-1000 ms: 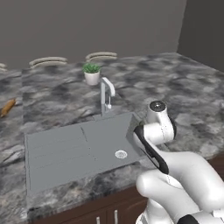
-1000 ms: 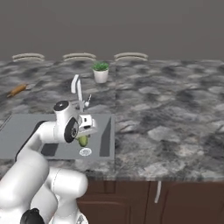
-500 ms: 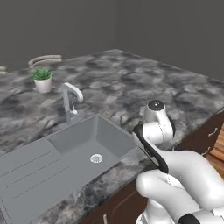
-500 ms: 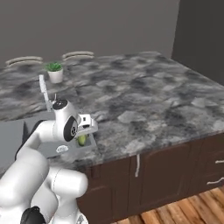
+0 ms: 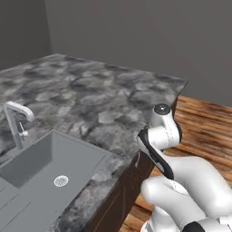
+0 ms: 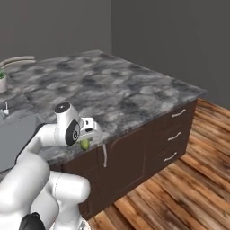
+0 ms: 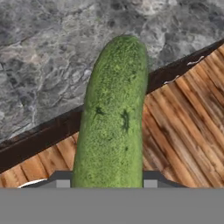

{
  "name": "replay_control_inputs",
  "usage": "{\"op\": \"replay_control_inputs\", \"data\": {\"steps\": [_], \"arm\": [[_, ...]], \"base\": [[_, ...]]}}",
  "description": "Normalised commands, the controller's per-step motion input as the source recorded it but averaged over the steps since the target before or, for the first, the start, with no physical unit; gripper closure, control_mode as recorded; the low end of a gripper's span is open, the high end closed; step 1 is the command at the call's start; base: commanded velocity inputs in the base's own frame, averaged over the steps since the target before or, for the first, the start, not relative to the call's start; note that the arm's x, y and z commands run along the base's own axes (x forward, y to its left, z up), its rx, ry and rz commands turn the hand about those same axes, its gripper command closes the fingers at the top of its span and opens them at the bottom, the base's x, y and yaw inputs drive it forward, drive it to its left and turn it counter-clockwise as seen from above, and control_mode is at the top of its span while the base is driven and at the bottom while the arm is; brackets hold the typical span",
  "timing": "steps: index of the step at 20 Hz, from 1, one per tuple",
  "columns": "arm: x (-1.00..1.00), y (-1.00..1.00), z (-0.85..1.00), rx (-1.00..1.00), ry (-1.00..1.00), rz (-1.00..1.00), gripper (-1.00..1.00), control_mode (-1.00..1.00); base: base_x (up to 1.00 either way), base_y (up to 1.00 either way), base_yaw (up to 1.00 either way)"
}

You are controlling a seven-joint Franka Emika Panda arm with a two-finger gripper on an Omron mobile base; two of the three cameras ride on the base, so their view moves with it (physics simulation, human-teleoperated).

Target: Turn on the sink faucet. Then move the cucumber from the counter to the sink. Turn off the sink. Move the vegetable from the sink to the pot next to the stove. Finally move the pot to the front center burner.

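Green cucumber [image 7: 114,118] is pinched lengthwise in the end effector [image 6: 85,143], jaws partway closed on it, hanging just past the marbled tabletop's [image 6: 108,92] front edge, above the wood floor [image 7: 183,127].

Cucumber [image 7: 114,118]: lower end cut off at 6 o'clock in the hand view, so the finger contact is hidden. In the right base view it shows as a small green bit [image 6: 84,144] under the gripper [image 6: 90,130], the rest hidden behind the hand (jaw state not readable there).

Sink [image 5: 31,170]: cut off at the 7–9 o'clock edges of the left base view; drainboard half mostly out of frame.

Faucet [image 5: 16,122]: side lever too small to read its position.

Cabinet handle [image 5: 137,159]: clear of the arm in the right base view.
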Motion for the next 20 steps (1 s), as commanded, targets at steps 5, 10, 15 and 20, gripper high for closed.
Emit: {"op": "replay_control_inputs", "data": {"steps": [5,10,15,20], "arm": [[0.0,0.0,0.0,0.0,0.0,0.0,1.0,1.0],[0.0,0.0,0.0,0.0,0.0,0.0,1.0,1.0],[0.0,0.0,0.0,0.0,0.0,0.0,1.0,1.0],[0.0,0.0,0.0,0.0,0.0,0.0,1.0,1.0]], "base": [[-0.04,-0.78,-0.38],[0.0,-0.62,-0.4],[0.0,-0.33,-0.45],[0.0,-0.02,-0.55]]}}
